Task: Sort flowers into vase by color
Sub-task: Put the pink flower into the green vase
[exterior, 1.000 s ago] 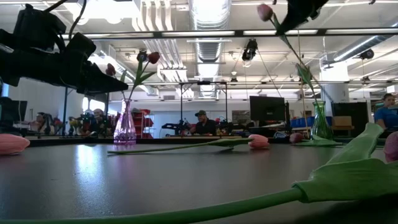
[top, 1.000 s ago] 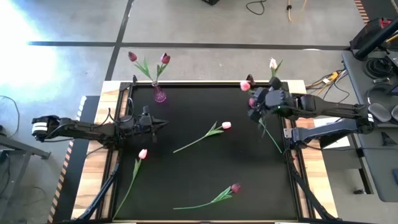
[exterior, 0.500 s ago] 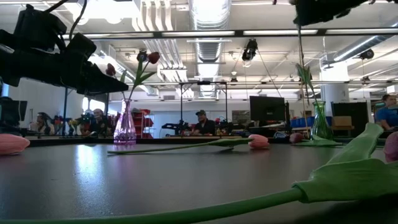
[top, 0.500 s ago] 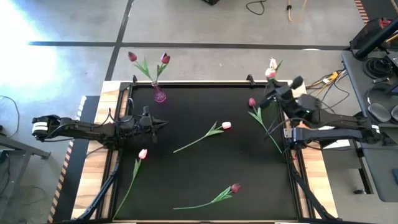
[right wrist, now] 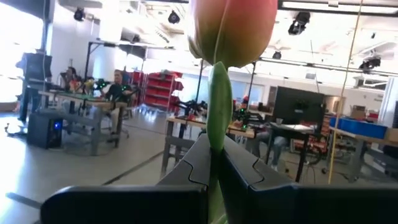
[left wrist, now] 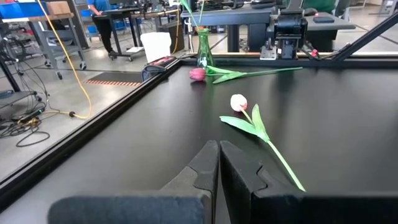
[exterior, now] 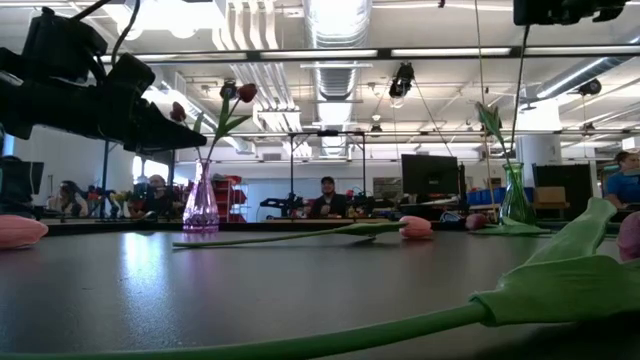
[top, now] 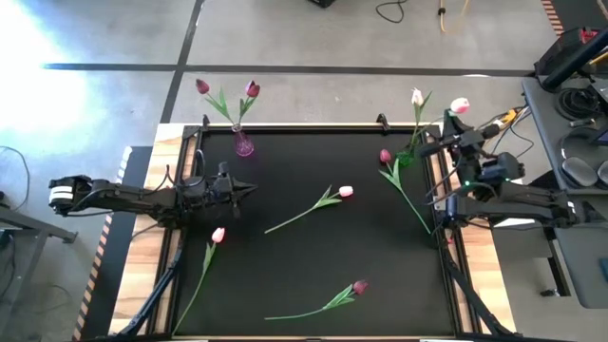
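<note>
Reaching in from nine o'clock, the left claw (top: 249,188) hung over the matte black bench (top: 313,256), its two dark fingers (left wrist: 208,163) pressed together with nothing between them. At eleven o'clock, against the far rim, stood a small purple glass vase (top: 243,144) with a bulbous base and narrow neck, holding two dark magenta tulips (top: 251,89) on thin green stems.

A pale pink tulip (top: 218,235) lay flat at about eight o'clock, its long stem trailing toward the near edge. Near the centre lay a second pale pink tulip (top: 345,191), its smooth egg-shaped head pointing toward three o'clock and a slim pointed leaf partway down the stem. At five o'clock a dark magenta tulip (top: 359,286) lay on its side, stem running toward eight o'clock.

At two o'clock a tall green glass vase (left wrist: 203,53) held a white tulip (top: 416,97). Just beside it a magenta-pink tulip (top: 385,156) lay on the bench, its stem running toward four o'clock.

Beyond the bench's three o'clock edge, the right claw (top: 454,125) pinched the waxy green stem of a pink tulip (right wrist: 231,30), its rounded head standing just above the fingers.
</note>
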`<state>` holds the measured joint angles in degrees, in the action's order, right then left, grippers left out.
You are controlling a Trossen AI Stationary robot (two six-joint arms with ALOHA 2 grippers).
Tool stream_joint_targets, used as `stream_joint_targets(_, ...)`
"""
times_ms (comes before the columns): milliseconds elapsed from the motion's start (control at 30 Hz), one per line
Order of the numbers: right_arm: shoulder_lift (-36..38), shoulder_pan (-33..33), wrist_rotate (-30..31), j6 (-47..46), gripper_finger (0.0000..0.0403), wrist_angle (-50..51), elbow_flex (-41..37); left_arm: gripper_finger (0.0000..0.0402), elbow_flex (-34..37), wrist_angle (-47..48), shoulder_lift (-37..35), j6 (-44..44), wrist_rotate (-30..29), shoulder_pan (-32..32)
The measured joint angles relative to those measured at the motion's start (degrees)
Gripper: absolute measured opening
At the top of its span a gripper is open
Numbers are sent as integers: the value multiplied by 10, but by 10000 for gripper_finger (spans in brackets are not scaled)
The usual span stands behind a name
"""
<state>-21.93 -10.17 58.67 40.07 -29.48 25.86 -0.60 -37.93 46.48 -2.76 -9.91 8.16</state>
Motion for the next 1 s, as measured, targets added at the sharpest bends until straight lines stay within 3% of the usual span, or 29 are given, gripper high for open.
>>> stream_joint_targets(733, 5, -2, 30, -60, 14, 17, -70, 1, 0, 2, 3, 3, 0, 0)
stream_joint_targets(1000, 3, -28, 63, -95, 65, 17, -70, 1, 0, 2, 3, 3, 0, 0)
